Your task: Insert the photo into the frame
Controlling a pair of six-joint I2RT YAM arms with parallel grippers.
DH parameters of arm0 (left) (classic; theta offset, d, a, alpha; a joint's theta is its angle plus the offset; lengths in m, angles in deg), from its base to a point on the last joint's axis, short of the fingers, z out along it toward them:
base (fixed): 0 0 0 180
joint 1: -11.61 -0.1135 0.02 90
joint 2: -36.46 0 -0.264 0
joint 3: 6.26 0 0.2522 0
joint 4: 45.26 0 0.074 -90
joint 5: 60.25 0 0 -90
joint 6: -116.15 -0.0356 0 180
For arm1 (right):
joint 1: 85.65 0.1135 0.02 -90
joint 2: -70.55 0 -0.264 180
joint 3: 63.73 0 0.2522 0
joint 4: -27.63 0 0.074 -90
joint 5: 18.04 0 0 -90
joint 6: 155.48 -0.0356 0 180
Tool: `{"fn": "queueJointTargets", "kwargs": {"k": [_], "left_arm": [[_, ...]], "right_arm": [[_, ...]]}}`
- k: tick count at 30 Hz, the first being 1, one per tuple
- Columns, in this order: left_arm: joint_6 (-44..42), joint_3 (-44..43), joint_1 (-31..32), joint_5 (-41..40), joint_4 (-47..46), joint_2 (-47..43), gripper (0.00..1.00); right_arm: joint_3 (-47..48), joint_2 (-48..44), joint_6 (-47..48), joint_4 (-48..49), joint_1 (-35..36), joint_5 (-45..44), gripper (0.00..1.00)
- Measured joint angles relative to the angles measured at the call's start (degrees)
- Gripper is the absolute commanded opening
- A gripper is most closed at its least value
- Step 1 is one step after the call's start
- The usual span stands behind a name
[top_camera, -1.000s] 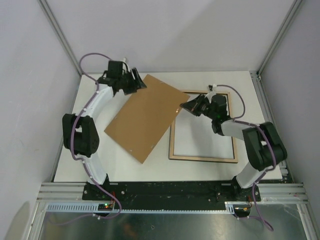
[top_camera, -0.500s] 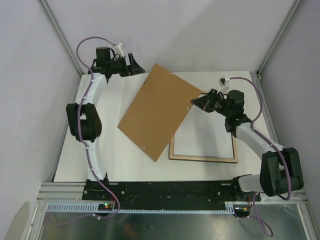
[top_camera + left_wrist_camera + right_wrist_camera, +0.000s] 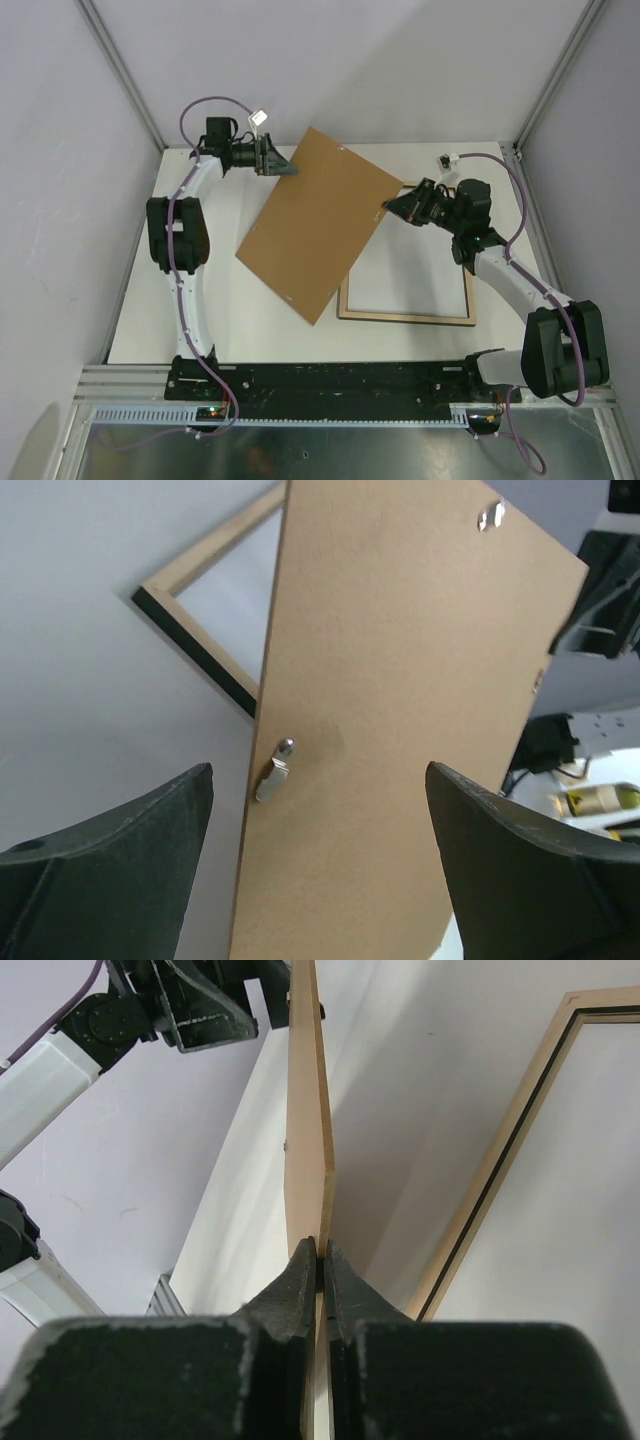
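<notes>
right gripper [image 3: 321,1252]: clamped on the edge of flat brown cardboard backing board [image 3: 310,225], held tilted up, likely to cover the frame | left gripper [image 3: 278,163]: spread wide, holding nothing, just off the board's far corner | below right fingers: thin pale-wood rectangular frame [image 3: 405,317] lying flat, reverse up, on white table [image 3: 230,320] | photo: white field inside the frame possibly its plain back, cannot tell

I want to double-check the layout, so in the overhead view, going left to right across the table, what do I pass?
The left gripper → brown backing board → frame. The right gripper, pinching the board's edge, overlaps the frame, so it's left out.
</notes>
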Motion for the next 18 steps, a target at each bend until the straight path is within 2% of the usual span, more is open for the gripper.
{"fn": "queueJointTargets", "kwargs": {"k": [6,10,18], "left_arm": [[-1.9,3.8,0.0,6.8,-0.2,0.0,0.81],[-2.6,5.4,0.0,8.8,-0.5,0.0,0.66],[-3.6,10.3,0.0,9.8,-1.0,0.0,0.44]], "right_arm": [[0.0,1.2,0.1,2.1,-1.2,1.6,0.00],[0.5,5.3,-1.6,6.3,-4.4,4.3,0.00],[2.7,16.7,-7.7,16.7,-9.7,12.3,0.00]]}}
